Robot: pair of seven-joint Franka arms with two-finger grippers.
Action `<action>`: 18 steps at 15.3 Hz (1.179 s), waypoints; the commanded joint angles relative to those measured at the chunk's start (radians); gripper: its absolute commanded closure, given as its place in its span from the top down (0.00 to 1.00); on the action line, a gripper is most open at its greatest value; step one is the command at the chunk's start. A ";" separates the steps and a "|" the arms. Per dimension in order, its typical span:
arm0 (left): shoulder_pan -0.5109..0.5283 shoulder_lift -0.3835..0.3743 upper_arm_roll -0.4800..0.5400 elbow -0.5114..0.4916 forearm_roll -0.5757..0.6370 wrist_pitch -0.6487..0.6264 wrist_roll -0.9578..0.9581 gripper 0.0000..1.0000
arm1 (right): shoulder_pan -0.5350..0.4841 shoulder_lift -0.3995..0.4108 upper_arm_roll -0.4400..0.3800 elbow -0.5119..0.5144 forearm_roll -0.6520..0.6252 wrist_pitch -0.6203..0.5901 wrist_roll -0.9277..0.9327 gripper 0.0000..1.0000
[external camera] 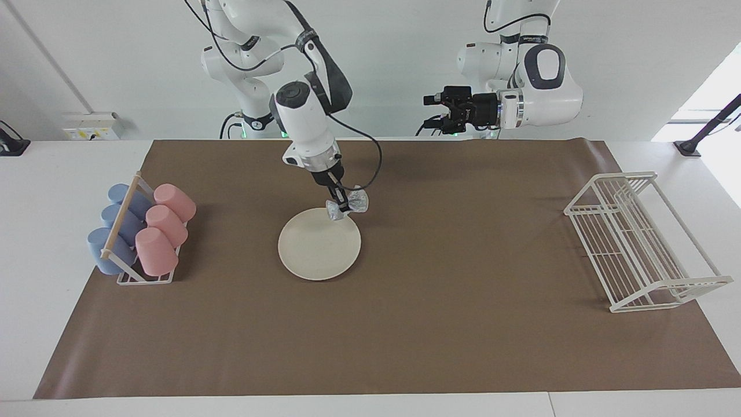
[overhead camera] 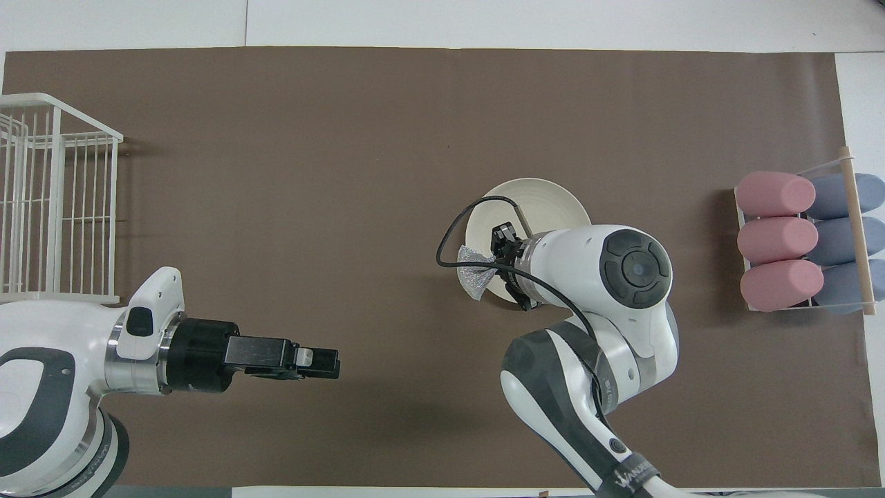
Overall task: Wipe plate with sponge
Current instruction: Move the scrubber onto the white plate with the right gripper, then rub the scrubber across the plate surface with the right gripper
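The sponge (external camera: 346, 205) is clenched in the right gripper (external camera: 343, 204) over the plate's (external camera: 319, 249) rim nearest the robots. The left gripper (external camera: 441, 111), fingers wide open and empty, is held waiting high, well apart from the plate. No writing can be read.

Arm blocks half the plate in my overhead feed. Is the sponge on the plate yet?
Observer: In the facing view the right claw holds the sponge above the plate's rim, on the side nearest the robots. Its low corner hangs above the rim, not the middle.
Operator: Anything on the part of the plate I can't see?
Observer: No. The whole plate shows there, and it is bare.
Operator: How high is the left claw?
Observer: The left claw waits well up in the air over the mat, pointing sideways.
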 commanded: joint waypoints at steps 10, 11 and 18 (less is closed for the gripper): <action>0.063 -0.009 0.008 0.129 0.547 -0.114 0.003 1.00 | -0.144 0.152 0.012 -0.054 -0.017 0.153 -0.291 0.00; 0.074 -0.009 0.008 0.130 0.581 -0.111 0.004 1.00 | -0.180 0.155 0.010 -0.054 -0.017 0.153 -0.351 0.00; 0.094 0.002 0.008 0.140 0.842 -0.015 0.001 1.00 | -0.193 0.159 0.016 -0.085 -0.016 0.199 -0.359 0.00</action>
